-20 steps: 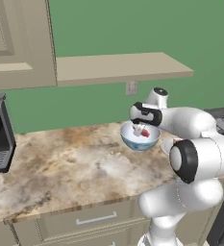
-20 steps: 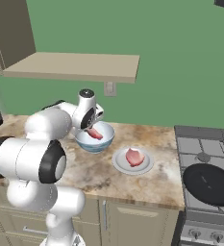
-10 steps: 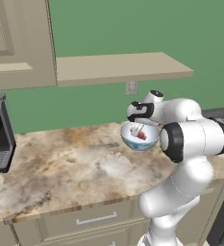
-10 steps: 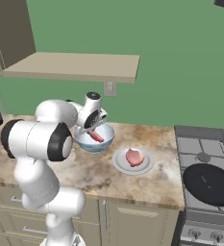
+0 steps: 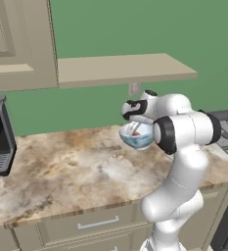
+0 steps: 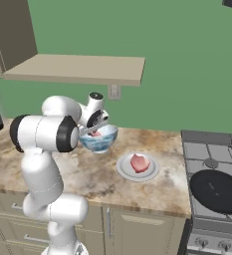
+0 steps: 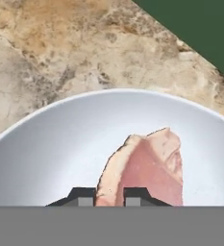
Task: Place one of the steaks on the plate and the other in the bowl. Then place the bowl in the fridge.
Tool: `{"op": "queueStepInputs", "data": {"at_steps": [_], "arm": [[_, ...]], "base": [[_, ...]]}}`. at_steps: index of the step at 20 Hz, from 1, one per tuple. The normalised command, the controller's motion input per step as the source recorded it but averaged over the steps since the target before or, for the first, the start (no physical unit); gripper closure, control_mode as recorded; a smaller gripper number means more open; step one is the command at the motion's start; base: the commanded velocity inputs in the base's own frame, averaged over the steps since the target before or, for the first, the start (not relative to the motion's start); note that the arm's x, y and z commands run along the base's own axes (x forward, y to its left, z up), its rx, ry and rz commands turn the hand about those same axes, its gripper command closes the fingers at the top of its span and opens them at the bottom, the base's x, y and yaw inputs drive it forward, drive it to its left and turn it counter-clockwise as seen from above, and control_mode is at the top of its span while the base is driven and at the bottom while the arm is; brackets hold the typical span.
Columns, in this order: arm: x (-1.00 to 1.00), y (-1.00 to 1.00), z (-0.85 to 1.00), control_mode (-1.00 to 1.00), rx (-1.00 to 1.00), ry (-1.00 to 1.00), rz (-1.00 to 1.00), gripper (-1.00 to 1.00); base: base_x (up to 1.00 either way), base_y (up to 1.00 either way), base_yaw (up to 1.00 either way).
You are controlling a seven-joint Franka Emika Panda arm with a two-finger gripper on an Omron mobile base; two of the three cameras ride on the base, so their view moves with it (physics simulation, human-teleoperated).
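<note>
The gripper (image 6: 94, 130) has the steak in the blue-patterned bowl (image 6: 99, 138) pinched, jaws narrow, and the bowl hangs above the marble counter (image 5: 76, 166) near the back edge. One steak (image 7: 147, 168) lies inside the bowl, its pink flesh right at the dark fingertips (image 7: 135, 194). The other steak (image 6: 139, 162) sits on the white plate (image 6: 124, 168), just beside the stove (image 6: 214, 189) at the counter's right end.
</note>
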Motion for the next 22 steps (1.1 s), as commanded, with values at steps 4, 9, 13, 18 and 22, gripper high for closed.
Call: {"op": "queueStepInputs", "data": {"at_steps": [4,9,13,18,22], "arm": [[0.1,0.0,-0.11,-1.0,0.02,0.03,0.0,-1.0],[-0.33,-0.12,0.0,-1.0,0.02,-0.08,0.0,-1.0],[-0.42,-0.02,0.01,-1.0,0.01,-0.16,0.0,-1.0],[-0.55,-0.08,0.01,-1.0,0.0,-0.14,-0.01,-1.0],[-0.64,-0.29,0.3,-1.0,0.07,-0.12,-0.06,-1.0]], "base": [[0.0,0.0,0.0],[0.0,0.0,0.0],[0.0,0.0,0.0],[0.0,0.0,0.0],[0.0,0.0,0.0]]}}
